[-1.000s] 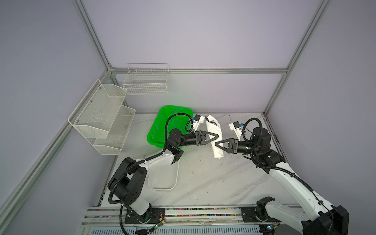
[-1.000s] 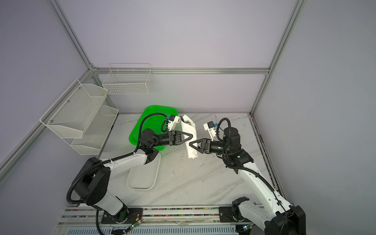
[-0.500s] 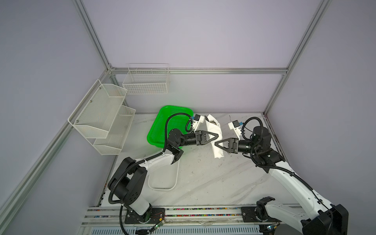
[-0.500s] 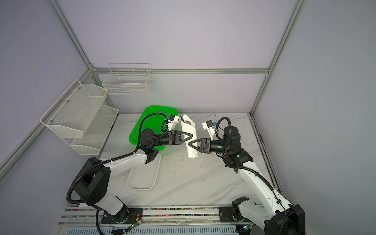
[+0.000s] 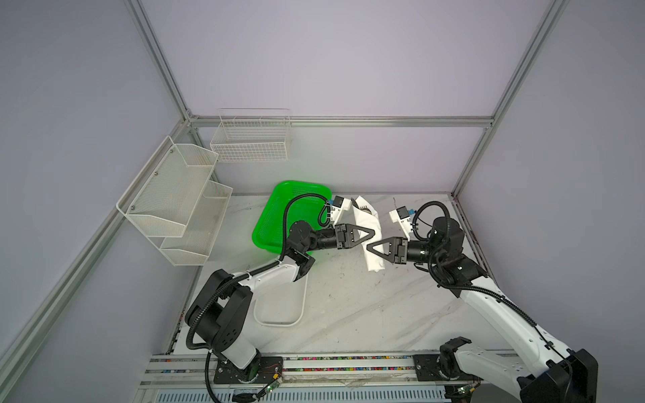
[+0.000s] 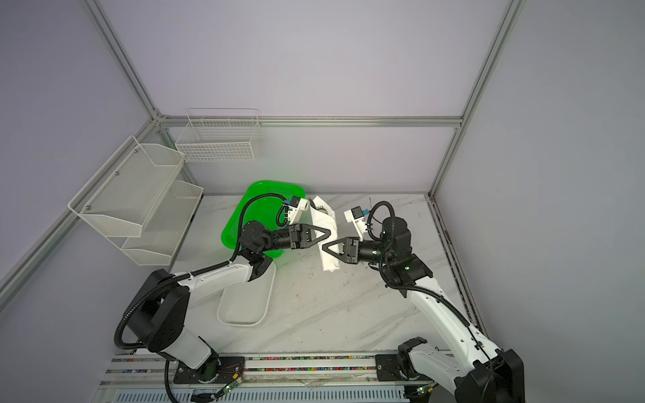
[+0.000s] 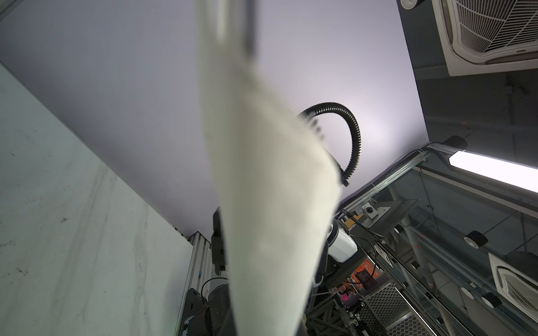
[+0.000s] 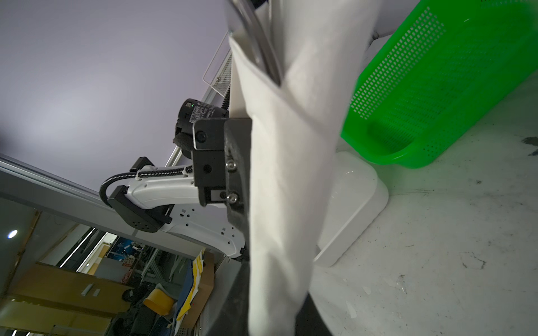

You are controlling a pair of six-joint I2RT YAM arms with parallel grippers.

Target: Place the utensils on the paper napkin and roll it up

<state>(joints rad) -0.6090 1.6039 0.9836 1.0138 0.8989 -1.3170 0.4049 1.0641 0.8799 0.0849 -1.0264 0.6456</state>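
The paper napkin (image 5: 367,220) (image 6: 326,223) is rolled into a white tube around the utensils (image 8: 256,37). It is held tilted above the marble table in both top views. Shiny metal ends poke from its upper end (image 5: 364,208). My left gripper (image 5: 374,232) (image 6: 330,233) reaches in from the left and is shut on the roll's middle. My right gripper (image 5: 369,248) (image 6: 324,247) comes from the right and is shut on the roll just below that. In both wrist views the roll (image 7: 270,203) (image 8: 285,189) runs between dark fingers and hides the tips.
A green perforated basket (image 5: 275,219) (image 8: 436,87) stands behind the left arm. A white rimmed tray (image 5: 301,314) (image 8: 358,203) lies under that arm's forearm. Wire mesh shelves (image 5: 174,199) and a wire basket (image 5: 251,139) hang on the walls. The marble tabletop (image 5: 366,314) stretches towards the front rail.
My right gripper's jaws have closed on the roll's lower part. The left gripper and the roll stay in about the same place.
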